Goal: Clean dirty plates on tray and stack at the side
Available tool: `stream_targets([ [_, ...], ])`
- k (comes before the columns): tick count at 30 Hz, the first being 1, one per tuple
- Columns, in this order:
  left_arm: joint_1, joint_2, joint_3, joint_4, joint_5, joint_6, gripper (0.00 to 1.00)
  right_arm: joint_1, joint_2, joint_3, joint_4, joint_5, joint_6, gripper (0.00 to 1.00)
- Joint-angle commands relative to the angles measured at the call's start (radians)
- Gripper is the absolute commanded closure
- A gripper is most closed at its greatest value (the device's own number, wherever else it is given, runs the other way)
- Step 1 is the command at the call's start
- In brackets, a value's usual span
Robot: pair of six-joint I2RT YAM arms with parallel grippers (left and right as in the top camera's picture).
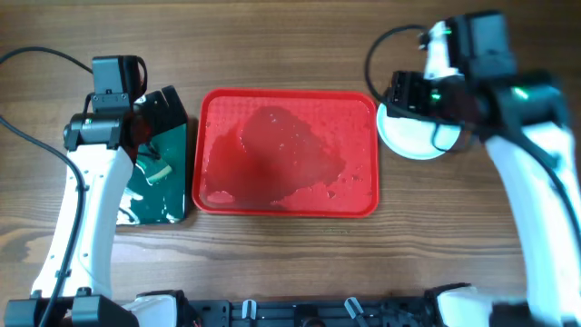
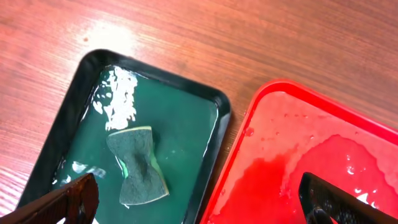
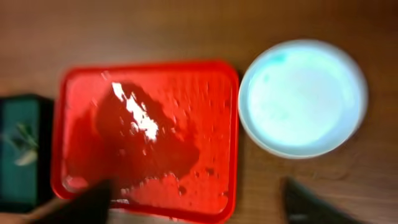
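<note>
We judge the plates (image 3: pixel 303 98) stiff, fairly light, breakable and probably slick if damp, so the raised rim is the place to pinch. They rest on the tabletop (image 1: pixel 290 263) just right of the red tray (image 1: pixel 272 154). The top one looks white with a faint aqua tinge. The right end effector (image 3: pixel 198 186) and left end effector (image 2: pixel 198 186) both stand wide, holding nothing.

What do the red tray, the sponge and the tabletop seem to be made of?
Red tray: likely moulded plastic, glossy, wet glare. Sponge: seemingly foam with grey-green scouring face, pinched at the waist. Tabletop: wood or wood-look laminate, visible grain; cannot tell which.
</note>
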Motion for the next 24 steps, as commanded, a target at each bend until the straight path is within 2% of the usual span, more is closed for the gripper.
stream_targets([
  [1,-0.002,0.008,0.005,-0.001,0.005,0.009,0.00,0.000,-0.162,0.029,-0.014,0.002,-0.003,0.00],
  [3,-0.002,0.008,0.005,-0.001,0.005,0.009,0.00,0.000,-0.224,0.029,-0.014,-0.089,0.022,0.00],
  [6,-0.002,0.008,0.005,-0.001,0.005,0.009,0.00,0.000,-0.306,0.029,-0.049,-0.111,0.052,0.00],
  [10,-0.002,0.008,0.005,-0.001,0.005,0.009,0.00,0.000,-0.361,0.023,-0.143,0.051,0.037,0.00],
  [11,-0.002,0.008,0.005,-0.001,0.005,0.009,0.00,0.000,-0.372,0.013,-0.137,0.053,0.008,0.00],
  [13,-0.002,0.008,0.005,-0.001,0.005,0.009,0.00,-0.004,-0.412,-0.068,-0.039,0.018,-0.138,0.00],
  [15,-0.002,0.008,0.005,-0.001,0.005,0.009,0.00,-0.027,-0.515,-0.241,0.153,-0.079,-0.274,0.00],
  [17,-0.002,0.008,0.005,-0.001,0.005,0.009,0.00,-0.064,-0.663,-0.499,0.409,-0.139,-0.297,0.00],
  [18,-0.002,0.008,0.005,-0.001,0.005,0.009,0.00,-0.097,-0.852,-0.784,0.645,-0.175,-0.293,0.00],
  [24,-0.002,0.008,0.005,-0.001,0.005,0.009,0.00,-0.111,-1.220,-1.296,0.958,-0.190,-0.293,0.00],
])
